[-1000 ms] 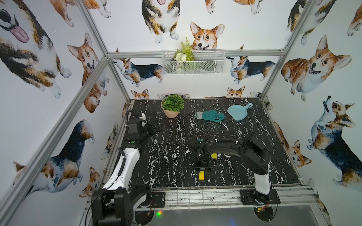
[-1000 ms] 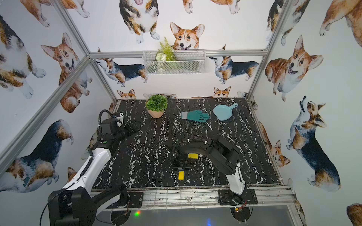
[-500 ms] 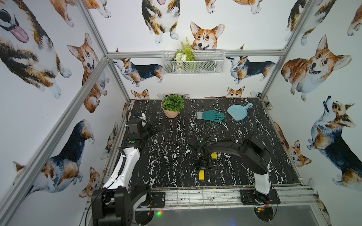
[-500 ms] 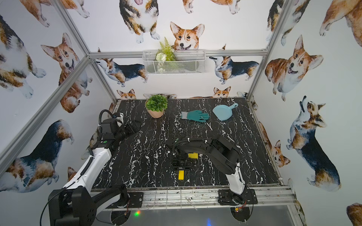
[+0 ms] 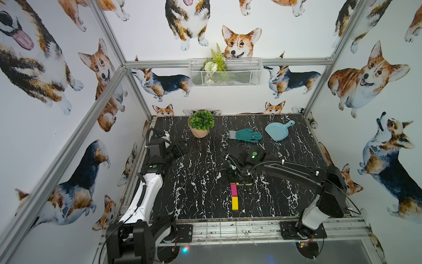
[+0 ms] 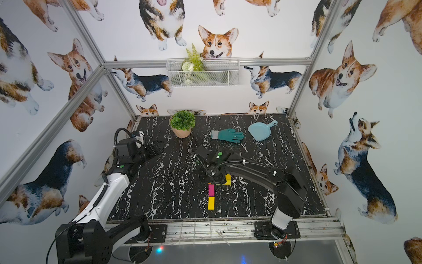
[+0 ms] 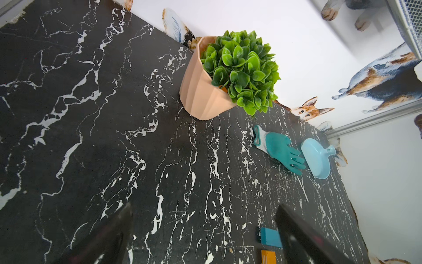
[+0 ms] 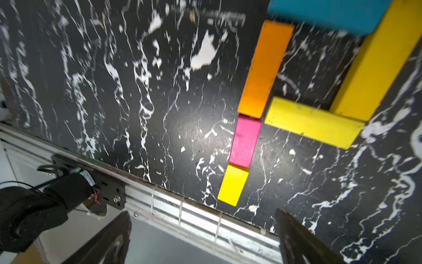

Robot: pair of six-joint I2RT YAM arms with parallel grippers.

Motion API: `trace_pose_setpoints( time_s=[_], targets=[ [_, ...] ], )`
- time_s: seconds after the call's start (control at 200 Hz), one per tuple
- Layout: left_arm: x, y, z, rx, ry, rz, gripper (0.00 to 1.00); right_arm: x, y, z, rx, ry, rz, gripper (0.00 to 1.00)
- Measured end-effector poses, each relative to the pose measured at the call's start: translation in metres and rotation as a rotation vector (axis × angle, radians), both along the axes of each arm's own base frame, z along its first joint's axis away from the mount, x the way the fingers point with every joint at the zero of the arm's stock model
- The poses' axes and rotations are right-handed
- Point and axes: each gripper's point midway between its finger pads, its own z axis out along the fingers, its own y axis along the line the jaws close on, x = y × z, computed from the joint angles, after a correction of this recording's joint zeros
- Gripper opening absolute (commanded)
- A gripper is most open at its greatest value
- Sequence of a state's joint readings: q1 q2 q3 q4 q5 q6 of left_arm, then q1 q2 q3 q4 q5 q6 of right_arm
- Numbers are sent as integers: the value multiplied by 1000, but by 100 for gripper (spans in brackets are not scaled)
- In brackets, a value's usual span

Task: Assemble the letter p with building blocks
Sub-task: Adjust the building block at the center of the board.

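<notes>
Magenta and yellow marked the stem's foot in both top views: the magenta bar [image 5: 233, 190] and a short yellow bar [image 5: 235, 203] lay end to end on the table [image 5: 194, 182], running toward its front edge. My right arm [image 5: 294, 170] hung over the rest of the letter, so only the bowl's yellow bars [image 6: 227, 181] peeked out beside the wrist. My left arm [image 5: 148, 189] sat well apart at the left edge. From the left wrist, my left gripper [image 7: 204, 206] stood wide with nothing between its fingers [image 7: 109, 235]. Past one finger I saw the teal bar [image 7: 270, 237] and an end of the orange bar [image 7: 268, 257]. From the right wrist, my right gripper [image 8: 202, 212] was spread wide and empty over the letter, clear of the blocks. Orange sat above magenta in the stem, one yellow bar [image 8: 312, 122] just beside it formed the bowl's floor, a long yellow bar [image 8: 376, 61] its side, and teal crossed the top. The letter looked all but finished, so I judged the step was to withdraw. That meant rising straight with the fingers spread and never sweeping across the loose bars, which would likely slide at a nudge. Whether the floor bar touched the orange I could not tell.
</notes>
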State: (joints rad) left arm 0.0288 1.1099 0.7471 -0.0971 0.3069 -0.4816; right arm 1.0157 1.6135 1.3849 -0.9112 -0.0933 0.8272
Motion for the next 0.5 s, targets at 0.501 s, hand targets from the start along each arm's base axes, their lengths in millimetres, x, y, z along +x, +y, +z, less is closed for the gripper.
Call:
trace_pose_setpoints(
  time_s=[0.501],
  targets=[
    [-3,-64,-11,-9,-5,-246,100,49,-89,-51,74,-3,-162,100]
  ],
)
